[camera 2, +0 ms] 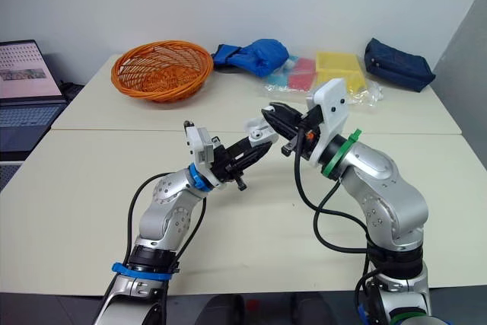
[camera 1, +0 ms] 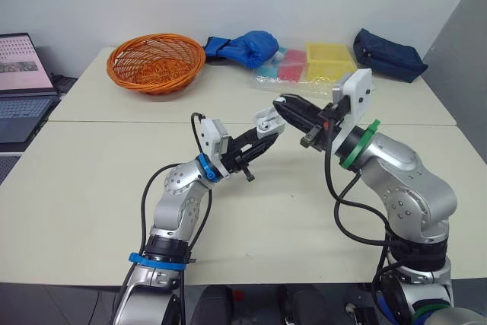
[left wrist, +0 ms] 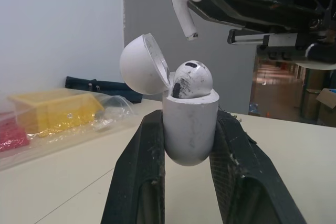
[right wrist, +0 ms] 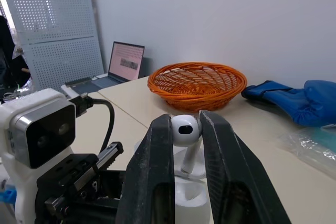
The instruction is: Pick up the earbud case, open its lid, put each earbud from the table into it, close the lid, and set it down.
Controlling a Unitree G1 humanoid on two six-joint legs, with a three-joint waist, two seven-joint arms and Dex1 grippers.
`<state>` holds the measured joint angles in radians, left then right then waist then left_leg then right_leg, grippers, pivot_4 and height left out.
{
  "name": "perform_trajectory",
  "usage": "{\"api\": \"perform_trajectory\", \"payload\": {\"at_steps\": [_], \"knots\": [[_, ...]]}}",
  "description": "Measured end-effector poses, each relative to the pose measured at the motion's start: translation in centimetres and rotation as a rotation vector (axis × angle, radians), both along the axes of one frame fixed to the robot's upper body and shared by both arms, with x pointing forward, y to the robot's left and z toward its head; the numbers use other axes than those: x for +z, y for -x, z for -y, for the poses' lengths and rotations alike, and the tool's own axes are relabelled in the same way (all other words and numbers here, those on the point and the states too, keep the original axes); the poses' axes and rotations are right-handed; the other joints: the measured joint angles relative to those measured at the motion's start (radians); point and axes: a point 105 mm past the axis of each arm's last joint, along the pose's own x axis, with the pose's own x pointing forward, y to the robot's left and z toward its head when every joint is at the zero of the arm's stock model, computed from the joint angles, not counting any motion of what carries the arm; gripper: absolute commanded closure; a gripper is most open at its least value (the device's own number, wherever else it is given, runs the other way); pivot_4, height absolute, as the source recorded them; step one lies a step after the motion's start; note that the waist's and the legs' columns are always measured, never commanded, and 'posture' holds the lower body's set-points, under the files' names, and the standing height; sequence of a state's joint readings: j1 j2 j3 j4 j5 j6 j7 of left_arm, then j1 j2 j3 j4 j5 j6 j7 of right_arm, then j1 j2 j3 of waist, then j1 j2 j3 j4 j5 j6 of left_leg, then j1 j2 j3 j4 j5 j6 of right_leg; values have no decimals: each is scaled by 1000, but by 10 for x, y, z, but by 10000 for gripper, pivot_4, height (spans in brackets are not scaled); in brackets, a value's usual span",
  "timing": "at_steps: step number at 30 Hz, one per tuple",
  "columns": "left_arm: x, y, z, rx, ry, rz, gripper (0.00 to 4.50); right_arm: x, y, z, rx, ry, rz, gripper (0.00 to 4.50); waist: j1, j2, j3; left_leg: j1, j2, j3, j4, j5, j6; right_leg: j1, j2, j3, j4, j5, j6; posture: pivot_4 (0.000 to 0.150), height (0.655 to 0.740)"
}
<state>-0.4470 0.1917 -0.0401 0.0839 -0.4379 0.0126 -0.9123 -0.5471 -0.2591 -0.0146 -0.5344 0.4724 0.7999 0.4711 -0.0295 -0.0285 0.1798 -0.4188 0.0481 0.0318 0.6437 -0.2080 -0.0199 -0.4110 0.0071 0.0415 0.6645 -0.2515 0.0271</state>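
Earbud case (left wrist: pixel 190 127) clamped between left fingers (left wrist: pixel 137 177), raised above tabletop (left wrist: pixel 63 182), lid (left wrist: pixel 137 62) swung open. One earbud (left wrist: pixel 192 80) sits in case. Right fingers (right wrist: pixel 153 177) pinch second earbud (right wrist: pixel 184 129) by head, stem down, just above open case, apart from it. Orange basket (camera 1: pixel 156 61) stands well beyond both fingers, on far tabletop.

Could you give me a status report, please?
Left gripper shut on open case, one earbud seated. Right gripper holds second earbud above it. Nothing between them.
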Motion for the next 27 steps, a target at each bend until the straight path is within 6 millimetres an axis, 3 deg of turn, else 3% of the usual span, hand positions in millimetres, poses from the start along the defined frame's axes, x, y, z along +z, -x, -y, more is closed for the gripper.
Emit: {"api": "perform_trajectory", "payload": {"at_steps": [22,27], "knots": [[1,0,1,-13,-4,6,37317,-12,-6,3,-30,48,-3,41321,0,0,0,0,0,0,0,0,0,0,0,0,-1,0,0,1500,7400],[2,0,1,-12,-3,8,37317,-16,-6,5,-38,55,-12,23817,0,0,0,0,0,0,0,0,0,0,0,0,-1,0,0,1500,7400]]}}
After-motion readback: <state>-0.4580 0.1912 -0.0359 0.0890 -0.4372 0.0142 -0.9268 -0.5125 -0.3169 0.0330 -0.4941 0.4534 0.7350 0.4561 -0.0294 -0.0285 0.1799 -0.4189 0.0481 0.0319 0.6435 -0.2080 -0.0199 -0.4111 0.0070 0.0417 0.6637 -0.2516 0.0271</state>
